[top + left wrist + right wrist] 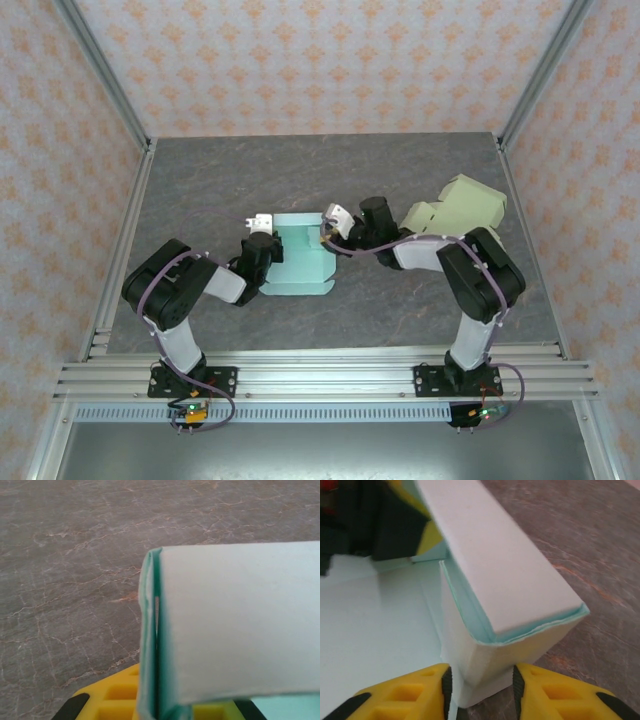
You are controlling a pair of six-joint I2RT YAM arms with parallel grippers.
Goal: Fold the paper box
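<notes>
The left end effector [160,706] clamps a wall of the mint-green paper box [300,265], and the right end effector is part open at another. A pale-yellow folded carton [462,208] lies just beyond the right arm.

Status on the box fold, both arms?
Left gripper shut on left wall of teal box. Right gripper part open at right wall. Pale box far right, not in the way.

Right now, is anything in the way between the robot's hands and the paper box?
No, nothing visible. The left hand is shut on the paper box's left wall, and the right hand is part open at its right wall.
</notes>
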